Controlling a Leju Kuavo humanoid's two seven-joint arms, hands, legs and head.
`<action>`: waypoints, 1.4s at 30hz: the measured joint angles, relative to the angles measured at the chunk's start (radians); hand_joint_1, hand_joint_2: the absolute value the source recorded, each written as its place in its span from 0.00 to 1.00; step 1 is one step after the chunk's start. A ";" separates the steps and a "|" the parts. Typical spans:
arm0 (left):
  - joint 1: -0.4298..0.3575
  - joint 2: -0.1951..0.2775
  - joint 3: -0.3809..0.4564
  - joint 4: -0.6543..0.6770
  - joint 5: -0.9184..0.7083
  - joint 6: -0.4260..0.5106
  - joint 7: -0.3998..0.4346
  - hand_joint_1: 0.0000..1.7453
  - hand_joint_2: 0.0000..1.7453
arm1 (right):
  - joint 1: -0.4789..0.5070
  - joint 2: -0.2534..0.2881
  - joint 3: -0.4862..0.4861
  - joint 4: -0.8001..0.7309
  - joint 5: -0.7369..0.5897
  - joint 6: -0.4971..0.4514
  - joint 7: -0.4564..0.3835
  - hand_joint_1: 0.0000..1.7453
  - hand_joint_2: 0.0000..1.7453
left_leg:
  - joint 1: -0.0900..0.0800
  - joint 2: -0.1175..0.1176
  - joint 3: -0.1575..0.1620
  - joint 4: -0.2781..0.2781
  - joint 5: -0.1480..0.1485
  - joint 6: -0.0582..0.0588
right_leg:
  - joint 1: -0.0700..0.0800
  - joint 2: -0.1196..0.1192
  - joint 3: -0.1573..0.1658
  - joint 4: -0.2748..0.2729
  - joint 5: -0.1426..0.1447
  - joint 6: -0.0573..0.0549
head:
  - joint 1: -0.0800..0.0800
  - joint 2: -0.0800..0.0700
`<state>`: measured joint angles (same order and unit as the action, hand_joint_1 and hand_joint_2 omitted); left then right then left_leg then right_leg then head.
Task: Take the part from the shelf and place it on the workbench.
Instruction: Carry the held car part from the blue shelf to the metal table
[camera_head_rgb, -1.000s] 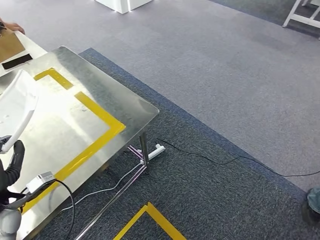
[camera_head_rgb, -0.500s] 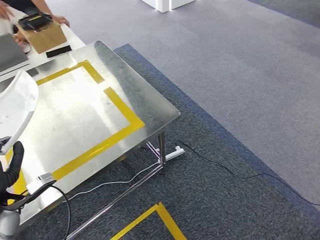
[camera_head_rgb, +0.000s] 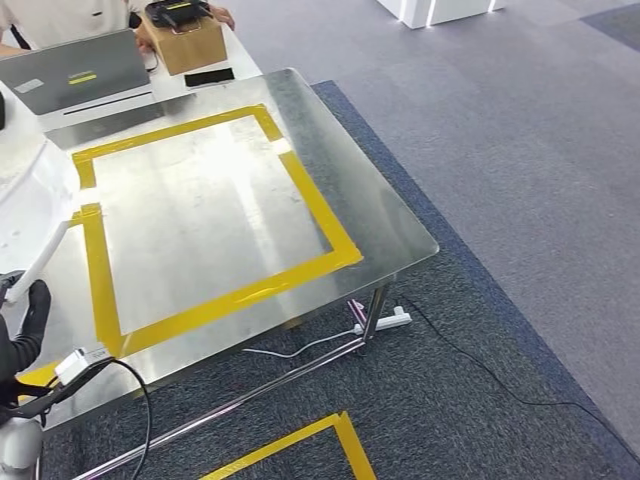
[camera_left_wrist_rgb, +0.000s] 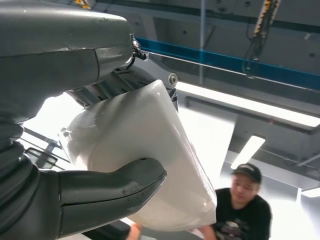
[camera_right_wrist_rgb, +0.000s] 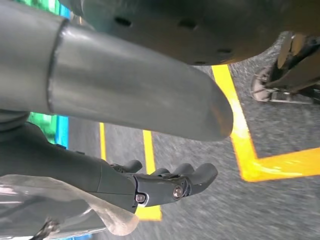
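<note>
My left robot hand grips the white moulded part, thumb under it and dark fingers above; in the head view the part hangs over the left edge of the steel tabletop, beside the yellow tape rectangle. My right robot hand hangs over taped carpet, fingers loosely extended, holding nothing. A laptop and cardboard box sit at the far end.
</note>
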<state>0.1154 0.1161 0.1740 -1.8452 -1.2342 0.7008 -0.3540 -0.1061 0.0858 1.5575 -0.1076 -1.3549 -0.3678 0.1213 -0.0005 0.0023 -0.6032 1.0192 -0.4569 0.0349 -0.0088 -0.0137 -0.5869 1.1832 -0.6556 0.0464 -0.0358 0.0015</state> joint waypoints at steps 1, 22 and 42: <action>0.000 0.000 0.000 0.000 0.000 0.000 0.000 1.00 1.00 | 0.002 0.000 0.000 0.000 0.000 0.000 0.000 0.00 0.00 | 0.000 -0.013 0.000 0.000 -0.001 0.002 | 0.000 0.007 -0.035 0.058 -0.015 0.000 | 0.001 0.000; 0.007 0.003 -0.003 -0.002 0.006 0.000 0.000 1.00 1.00 | 0.002 0.000 0.000 0.000 0.000 0.000 -0.007 0.00 0.00 | -0.002 0.049 -0.018 0.054 -0.004 -0.040 | 0.007 -0.074 0.082 -0.186 0.113 -0.043 | -0.010 0.000; 0.005 0.014 -0.054 0.025 -0.030 -0.001 0.016 1.00 1.00 | 0.002 0.000 0.000 0.000 -0.016 0.020 -0.015 0.00 0.00 | -0.005 -0.022 0.012 0.008 -0.012 -0.002 | 0.002 0.020 0.028 -0.169 0.145 -0.022 | -0.004 0.000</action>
<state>0.1206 0.1301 0.1205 -1.8207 -1.2645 0.6997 -0.3384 -0.1043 0.0856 1.5579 -0.1077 -1.3709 -0.3475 0.1067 -0.0056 -0.0193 -0.5910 1.0269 -0.4690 0.0331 -0.0066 0.0059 -0.5586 1.0146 -0.5103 0.0249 -0.0401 0.0015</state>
